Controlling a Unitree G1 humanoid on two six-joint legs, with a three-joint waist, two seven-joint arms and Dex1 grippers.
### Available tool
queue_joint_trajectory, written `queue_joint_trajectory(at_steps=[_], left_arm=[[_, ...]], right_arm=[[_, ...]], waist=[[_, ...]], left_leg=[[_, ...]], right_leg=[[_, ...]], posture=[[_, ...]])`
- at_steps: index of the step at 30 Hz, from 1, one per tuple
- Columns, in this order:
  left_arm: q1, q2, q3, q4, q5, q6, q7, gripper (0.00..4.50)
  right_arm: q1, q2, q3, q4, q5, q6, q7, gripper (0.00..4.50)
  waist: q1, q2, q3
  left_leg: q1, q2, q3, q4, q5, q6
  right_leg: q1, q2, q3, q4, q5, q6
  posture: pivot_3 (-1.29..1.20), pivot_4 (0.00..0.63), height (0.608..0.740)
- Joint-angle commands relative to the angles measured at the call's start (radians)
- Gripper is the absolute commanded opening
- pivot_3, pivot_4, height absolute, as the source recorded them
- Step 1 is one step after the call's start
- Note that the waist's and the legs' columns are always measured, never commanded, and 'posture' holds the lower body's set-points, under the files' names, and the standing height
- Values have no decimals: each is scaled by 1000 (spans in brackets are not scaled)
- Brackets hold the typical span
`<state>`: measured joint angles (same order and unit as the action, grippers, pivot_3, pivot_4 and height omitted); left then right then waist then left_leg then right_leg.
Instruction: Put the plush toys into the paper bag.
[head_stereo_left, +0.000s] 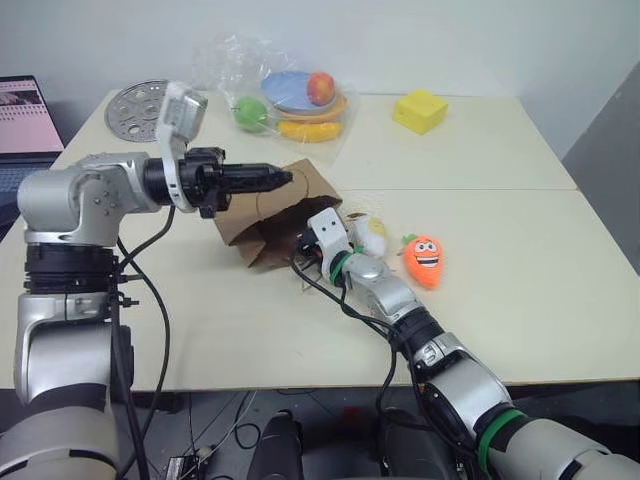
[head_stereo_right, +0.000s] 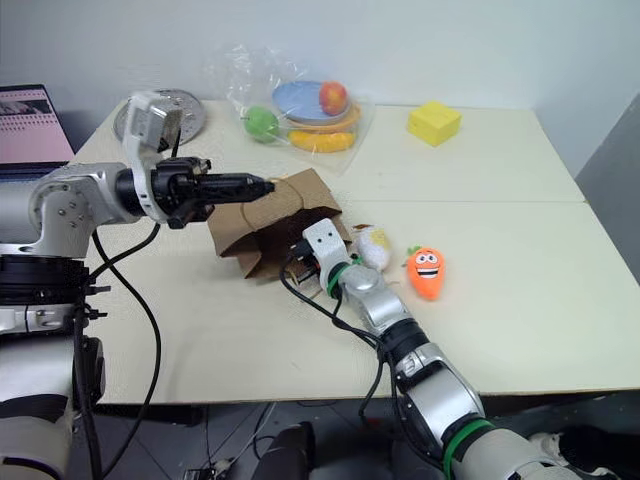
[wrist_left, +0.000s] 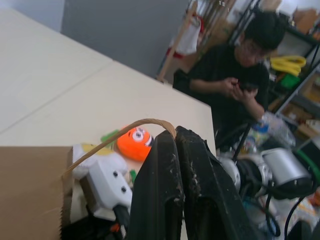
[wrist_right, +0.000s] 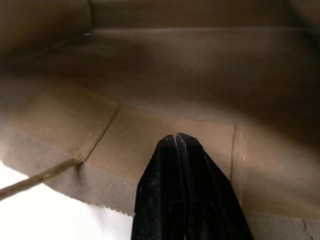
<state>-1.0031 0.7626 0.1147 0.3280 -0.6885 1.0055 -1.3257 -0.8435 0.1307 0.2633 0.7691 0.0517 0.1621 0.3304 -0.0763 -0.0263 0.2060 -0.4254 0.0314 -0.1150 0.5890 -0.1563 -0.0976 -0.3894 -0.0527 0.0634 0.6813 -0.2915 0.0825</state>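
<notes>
Left wrist view: the left gripper (wrist_left: 175, 137) is seen pressed shut on a thin looped handle (wrist_left: 120, 134) of the paper bag (head_stereo_left: 270, 215). In the left eye view the bag lies on its side at frame centre on the table (head_stereo_left: 500, 290), mouth facing lower right. The right gripper (wrist_right: 176, 140) is closed on nothing, its tips at the bag's mouth. Just right of the bag lie the white egg toy (head_stereo_left: 372, 235) and the orange carrot toy (head_stereo_left: 425, 260), the carrot's green top toward upper left.
</notes>
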Motion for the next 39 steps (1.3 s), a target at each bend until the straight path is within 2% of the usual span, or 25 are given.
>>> queue_joint_trajectory(at_steps=[1,5,11,20,24,27,30,33,38,39], left_arm=[[-47,3,56,9,-39,19,24,0],[-183,-33,178,112,-128,98,122,0],[-255,-46,290,262,-144,54,217,0],[-148,-39,169,146,-110,47,130,0],[-105,-29,137,95,-106,37,104,0],[-90,-21,125,76,-108,47,90,0],[-83,-23,122,63,-111,51,85,0],[-79,-21,117,58,-111,55,78,0],[-71,-15,101,55,-102,48,60,0],[-69,-14,97,56,-98,43,55,0]], right_arm=[[2,34,11,31,-31,-9,15,37],[37,27,37,-3,-63,-6,38,37],[61,36,35,-45,-65,16,39,37],[89,23,42,-112,-85,24,46,37],[116,32,12,-236,-21,38,83,37],[185,-4,8,-567,84,158,177,625],[246,-57,-29,-832,175,277,209,1641],[295,-109,-87,-1031,275,390,210,2679],[339,-169,-231,-1225,417,517,140,4369],[338,-181,-248,-1237,426,527,129,4440]], waist=[[-3,0,0],[-5,-1,0],[-11,-1,0],[-11,-1,0],[-11,-1,0],[-10,-1,0],[-6,-1,0],[-2,-1,0],[-2,-1,0],[-2,-1,0]], left_leg=[[0,0,0,0,0,0],[0,0,-1,0,0,0],[3,0,0,-1,0,0],[3,0,0,-1,0,0],[3,0,0,-1,0,0],[1,0,-1,-1,0,0],[0,0,-1,-1,0,-1],[0,0,-1,-1,0,-1],[0,0,-1,-1,0,-1],[0,0,-1,-1,0,-1]], right_leg=[[0,0,0,0,0,0],[0,0,-1,1,0,0],[1,0,0,1,0,0],[1,0,0,1,0,0],[1,0,0,1,0,0],[0,0,0,1,0,0],[-1,0,0,0,0,0],[0,0,-1,0,0,0],[0,0,-1,0,0,0],[0,0,0,0,0,0]], posture=[[0,150,740],[0,150,740],[0,150,740],[0,150,740],[0,150,740],[0,150,740],[0,150,740],[0,150,740],[0,150,740],[0,150,740]])
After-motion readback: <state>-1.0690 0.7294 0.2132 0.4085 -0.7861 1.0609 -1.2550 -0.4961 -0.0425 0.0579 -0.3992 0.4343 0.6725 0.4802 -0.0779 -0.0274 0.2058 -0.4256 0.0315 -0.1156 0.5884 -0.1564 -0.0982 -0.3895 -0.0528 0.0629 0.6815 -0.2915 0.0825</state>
